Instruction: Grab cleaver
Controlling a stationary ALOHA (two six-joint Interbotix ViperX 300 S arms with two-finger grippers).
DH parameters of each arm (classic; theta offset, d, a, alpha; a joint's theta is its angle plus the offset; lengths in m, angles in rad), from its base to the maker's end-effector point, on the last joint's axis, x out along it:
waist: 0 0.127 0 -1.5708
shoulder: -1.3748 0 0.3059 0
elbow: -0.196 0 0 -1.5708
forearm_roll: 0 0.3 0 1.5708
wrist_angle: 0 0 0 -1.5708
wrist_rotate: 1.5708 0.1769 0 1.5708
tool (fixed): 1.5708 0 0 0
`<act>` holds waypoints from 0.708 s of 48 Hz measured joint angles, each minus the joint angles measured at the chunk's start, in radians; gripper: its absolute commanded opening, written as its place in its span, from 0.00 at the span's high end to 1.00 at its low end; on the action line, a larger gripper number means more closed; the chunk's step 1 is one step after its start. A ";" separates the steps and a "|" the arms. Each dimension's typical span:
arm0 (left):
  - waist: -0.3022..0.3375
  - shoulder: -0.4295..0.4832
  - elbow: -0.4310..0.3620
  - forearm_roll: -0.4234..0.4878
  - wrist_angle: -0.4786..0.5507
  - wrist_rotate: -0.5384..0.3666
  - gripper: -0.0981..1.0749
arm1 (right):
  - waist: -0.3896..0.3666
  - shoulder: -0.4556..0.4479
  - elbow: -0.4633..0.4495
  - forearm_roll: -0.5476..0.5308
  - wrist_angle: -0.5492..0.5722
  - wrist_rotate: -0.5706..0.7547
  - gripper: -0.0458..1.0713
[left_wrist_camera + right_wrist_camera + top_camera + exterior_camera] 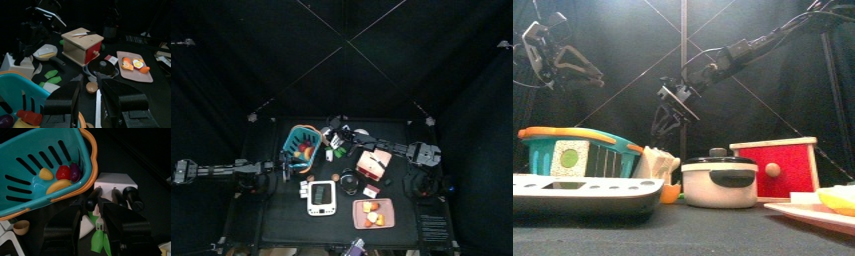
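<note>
A teal basket [302, 146] with an orange rim stands at the table's far left and holds small red, yellow and purple pieces; a white block [117, 181] stands just beside it, on the side towards the red box. A red box with a wooden top [374, 162] stands right of centre, with a black-lidded white pot [718, 181] near it. Nearer, a white gadget with a green screen [321, 197] lies left of a pink tray [376, 212] of orange food.

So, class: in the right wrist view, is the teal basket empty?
No: the teal basket holds small toy foods, yellow, red and purple, seen through its open top.
</note>
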 measured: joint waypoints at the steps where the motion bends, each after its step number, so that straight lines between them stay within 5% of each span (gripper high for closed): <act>1: 0.002 0.000 0.000 0.000 -0.002 0.000 0.32 | 0.000 0.000 -0.003 0.000 0.000 0.000 0.35; 19: 0.000 0.000 0.000 0.000 0.000 0.000 0.32 | -0.012 0.026 -0.040 -0.002 0.038 -0.002 0.49; 34: 0.000 0.000 0.003 0.000 0.002 0.000 0.32 | -0.009 0.017 -0.051 -0.002 0.135 -0.002 0.50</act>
